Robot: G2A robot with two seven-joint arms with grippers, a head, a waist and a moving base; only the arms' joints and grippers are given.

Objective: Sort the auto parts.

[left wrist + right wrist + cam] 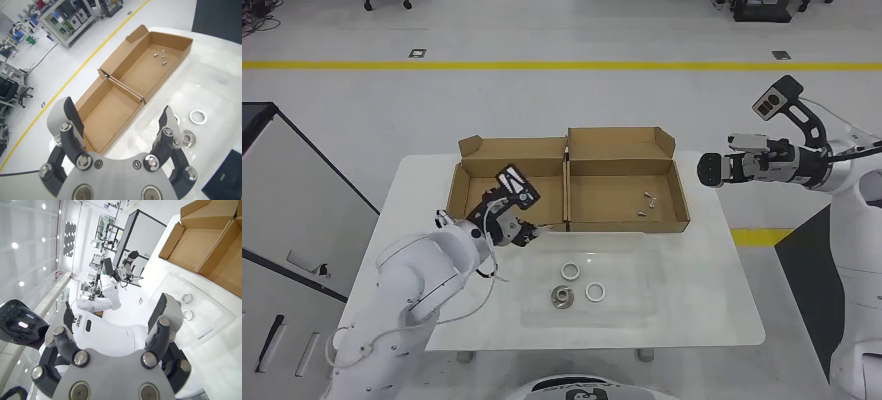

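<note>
Left claw: the left claw (118,111) is spread wide and holds nothing. It hangs over the left part of the worktop, at the front wall of the left box and near the tray's left end.
Right claw: the right claw (115,306) is also spread wide and holds nothing. It is held out past the worktop's right edge, level with the right box and well apart from the parts.
Worktop: the white worktop (712,290) carries both boxes at its far side and the tray nearer the robot.
Left box: the left box (113,98) is open cardboard and stands side by side with the right box, their walls touching.
Right box: the right box (617,195) is open cardboard. Three small metal bolts (162,54) lie close together on its floor, toward its right end.
Tray: the clear plastic tray (632,280) sits just in front of the boxes.
Rings: two white rings (570,270) lie flat in the tray, near each other but apart.
Flange: a metal flange (561,296) lies flat in the tray just beside the rings, on the side nearer the robot.
</note>
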